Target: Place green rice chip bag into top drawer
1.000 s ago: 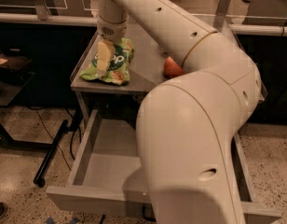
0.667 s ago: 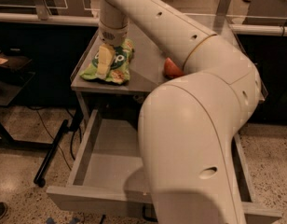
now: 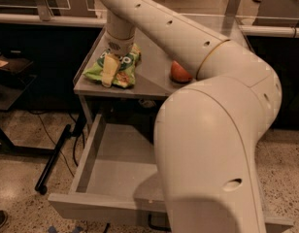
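Green rice chip bag (image 3: pixel 127 74) lies flat on the tabletop (image 3: pixel 154 64), straight above the open top drawer (image 3: pixel 89 149). Nothing has been delivered yet: lifting it, carrying it down and releasing it are all left to do. The gripper (image 3: pixel 109 77) is down on the bag, above the drawer's left half; whether it has closed on the bag, I cannot tell. The robot's arm hides the drawer's right side and handle.

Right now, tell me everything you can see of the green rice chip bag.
The green rice chip bag is a crinkly light-green pouch with white lettering and orange-red patches, lying flat near the front edge of the grey tabletop. The gripper is down on its middle, covering part of it. It is outside the top drawer, open below.
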